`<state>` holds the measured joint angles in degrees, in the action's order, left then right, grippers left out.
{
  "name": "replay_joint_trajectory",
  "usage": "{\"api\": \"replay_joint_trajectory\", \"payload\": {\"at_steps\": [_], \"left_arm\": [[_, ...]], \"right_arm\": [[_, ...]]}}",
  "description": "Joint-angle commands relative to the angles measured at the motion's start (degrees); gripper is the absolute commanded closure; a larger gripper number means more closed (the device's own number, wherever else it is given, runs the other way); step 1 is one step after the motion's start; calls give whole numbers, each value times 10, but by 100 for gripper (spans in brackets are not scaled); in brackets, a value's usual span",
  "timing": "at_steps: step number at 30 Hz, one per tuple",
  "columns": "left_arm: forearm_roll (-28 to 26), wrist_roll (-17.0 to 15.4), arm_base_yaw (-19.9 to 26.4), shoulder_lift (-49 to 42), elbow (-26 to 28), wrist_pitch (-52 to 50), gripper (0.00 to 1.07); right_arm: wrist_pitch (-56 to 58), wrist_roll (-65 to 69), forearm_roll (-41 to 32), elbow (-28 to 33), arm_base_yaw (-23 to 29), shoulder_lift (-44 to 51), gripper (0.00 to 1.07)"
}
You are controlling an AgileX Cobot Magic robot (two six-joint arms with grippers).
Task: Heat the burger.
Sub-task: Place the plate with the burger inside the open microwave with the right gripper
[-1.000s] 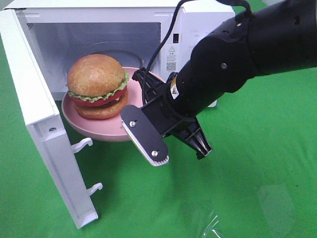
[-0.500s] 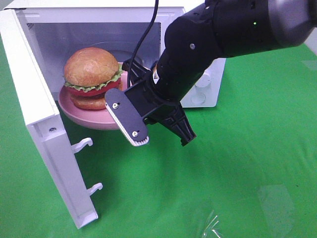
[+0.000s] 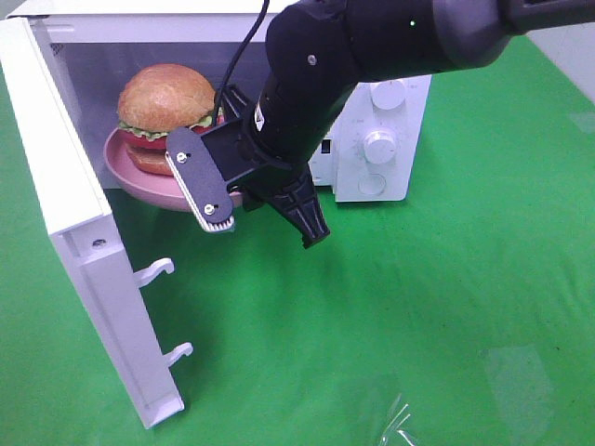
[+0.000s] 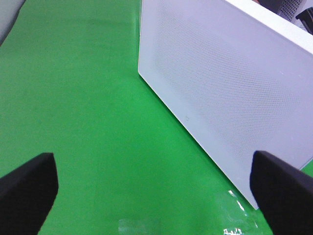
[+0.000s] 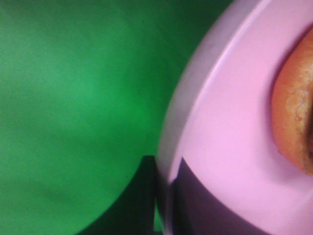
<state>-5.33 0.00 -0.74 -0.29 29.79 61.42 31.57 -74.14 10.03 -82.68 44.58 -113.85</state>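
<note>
Right arm comes in from the far right and crosses the middle, wrist pitched down toward the left. Right gripper is clamped on the near-right rim of the pink plate. Left gripper: jaws wide apart, pointing mostly sideways.

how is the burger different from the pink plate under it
The burger is tall, domed and layered: golden-brown bun, green lettuce, red tomato. The plate is flat and plain pink. The plate is wider, and its rim shows around the burger. The right gripper is shut on the plate's rim, while the burger only rests on the plate. Both are round.
</note>
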Motion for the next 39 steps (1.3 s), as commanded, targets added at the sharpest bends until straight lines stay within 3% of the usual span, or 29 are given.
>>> {"api": "replay_joint_trajectory", "payload": {"at_steps": [1, 39], "left_arm": [[-3, 0, -2, -9, -2, -3, 7], [-2, 0, -2, -9, -2, -3, 7]], "right_arm": [[-22, 23, 14, -23, -1, -3, 107], [-20, 96, 59, -218, -27, -148, 107]]}}
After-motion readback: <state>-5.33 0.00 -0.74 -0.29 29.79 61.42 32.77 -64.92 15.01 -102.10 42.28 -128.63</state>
